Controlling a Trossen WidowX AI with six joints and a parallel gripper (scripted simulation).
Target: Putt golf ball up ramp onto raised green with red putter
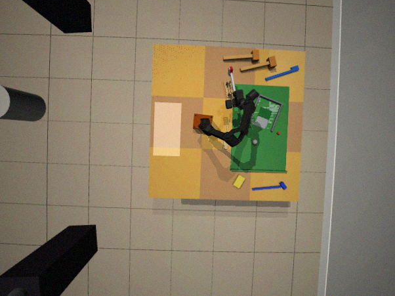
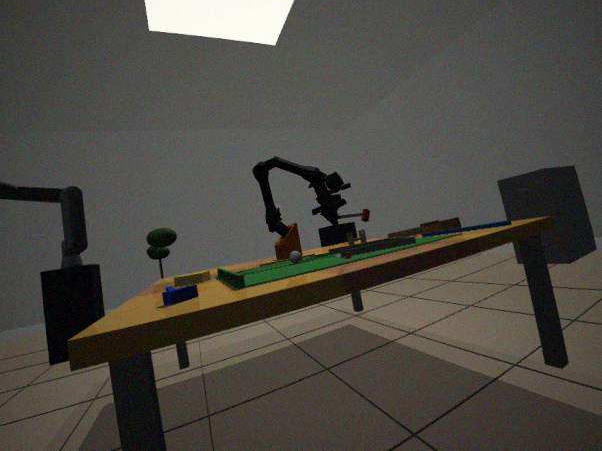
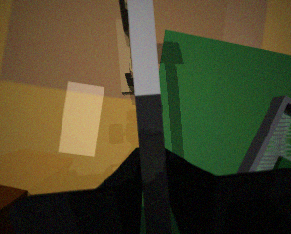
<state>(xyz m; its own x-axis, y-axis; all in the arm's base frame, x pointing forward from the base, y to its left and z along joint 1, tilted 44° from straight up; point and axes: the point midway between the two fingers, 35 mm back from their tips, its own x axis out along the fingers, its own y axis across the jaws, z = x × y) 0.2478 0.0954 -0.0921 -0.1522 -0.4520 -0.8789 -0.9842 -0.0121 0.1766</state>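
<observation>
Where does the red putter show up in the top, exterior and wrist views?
Top: putter upper centre, red head past the mat's far-left corner.
Exterior: putter centre, lifted level, red head pointing right, held by the gripper.
Wrist: only its shaft, centre, running top to bottom.
Shared landmark: the green mat.

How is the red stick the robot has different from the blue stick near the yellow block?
The red-headed putter with the grey shaft is clamped in the black gripper and, in the exterior view, lifted off the table; the blue putter lies flat on the wooden table, untouched. The red-headed putter has a two-tone shaft; the blue one is blue all over. Both are long, thin sticks with a small head.
</observation>
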